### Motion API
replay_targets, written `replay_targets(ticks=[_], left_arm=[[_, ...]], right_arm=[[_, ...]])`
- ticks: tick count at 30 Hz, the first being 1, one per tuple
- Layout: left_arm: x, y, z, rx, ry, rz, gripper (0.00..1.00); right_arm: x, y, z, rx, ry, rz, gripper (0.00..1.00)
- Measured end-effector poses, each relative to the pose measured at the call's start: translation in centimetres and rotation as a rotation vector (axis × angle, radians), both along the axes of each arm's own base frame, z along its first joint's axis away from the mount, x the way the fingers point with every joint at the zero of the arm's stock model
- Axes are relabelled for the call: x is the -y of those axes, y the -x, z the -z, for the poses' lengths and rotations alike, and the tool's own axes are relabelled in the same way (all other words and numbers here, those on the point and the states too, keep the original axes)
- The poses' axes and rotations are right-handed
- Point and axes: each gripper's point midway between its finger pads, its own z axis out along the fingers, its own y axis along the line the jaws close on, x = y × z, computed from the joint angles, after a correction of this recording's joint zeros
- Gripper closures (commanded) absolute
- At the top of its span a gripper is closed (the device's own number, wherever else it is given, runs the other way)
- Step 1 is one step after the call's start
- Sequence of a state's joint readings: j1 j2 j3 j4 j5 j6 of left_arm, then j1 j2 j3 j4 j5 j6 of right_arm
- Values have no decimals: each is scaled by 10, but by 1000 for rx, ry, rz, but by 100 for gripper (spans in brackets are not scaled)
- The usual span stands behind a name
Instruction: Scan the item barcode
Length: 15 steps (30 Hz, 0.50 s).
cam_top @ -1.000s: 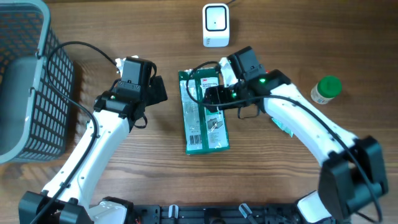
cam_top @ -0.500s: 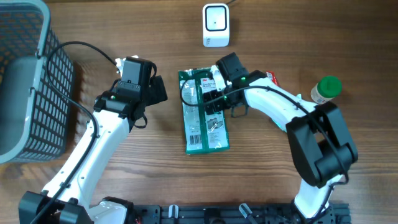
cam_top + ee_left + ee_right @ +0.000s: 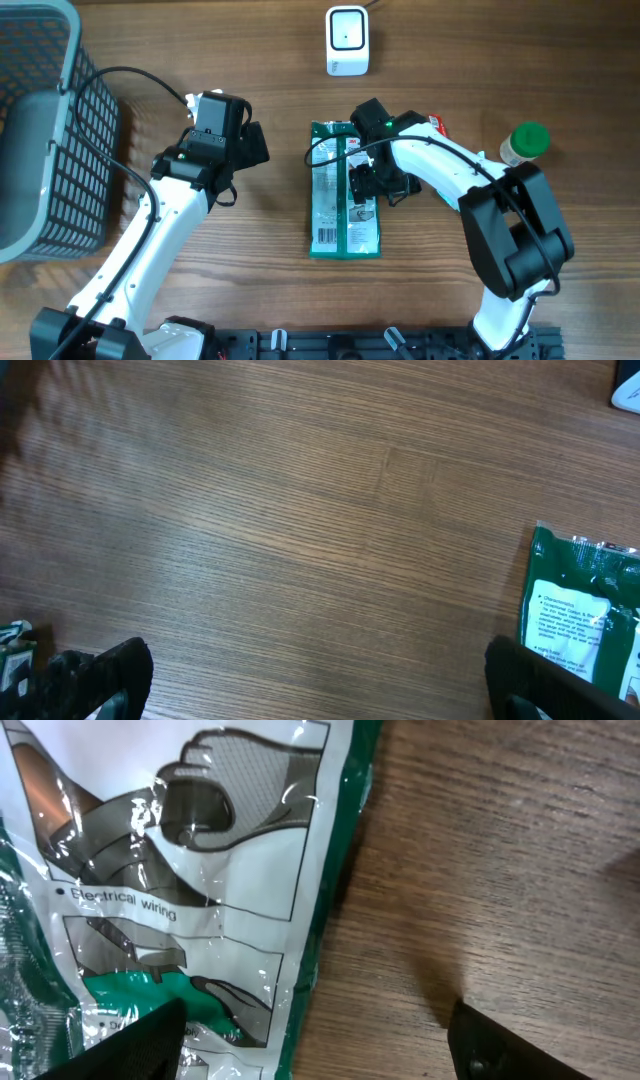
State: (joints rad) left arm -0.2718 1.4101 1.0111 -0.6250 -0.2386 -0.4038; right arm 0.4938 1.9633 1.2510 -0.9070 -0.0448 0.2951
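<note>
Lying on table (image 3: 250,270): green pack (image 3: 345,205). R gripper (image 3: 372,186) wide open over it, L gripper (image 3: 258,143) wide open, both empty.

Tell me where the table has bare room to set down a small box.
Free: the wood between basket and scanner, and the strip between left end effector and packet. Crowded: around the packet, under the right end effector, and on toward the bottle.
</note>
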Motion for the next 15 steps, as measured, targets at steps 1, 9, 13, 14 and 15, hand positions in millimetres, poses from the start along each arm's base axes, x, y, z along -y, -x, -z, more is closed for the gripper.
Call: replay_targets(ticks=[1,9,13,14,15], left_arm=[[0,0,0,0,0,0,0],[0,0,0,0,0,0,0],[0,0,0,0,0,0,0],[0,0,0,0,0,0,0],[0,0,0,0,0,0,0]], right_arm=[[0,0,-2,0,-4,2,15],[-8,-17,-76,173,-189,-2,0],[-13,-28,-113,296,-267,-13,0],[-15,-31,-116,311,-278,-15,0],[-17,-34,-117,321,-284,-18,0]])
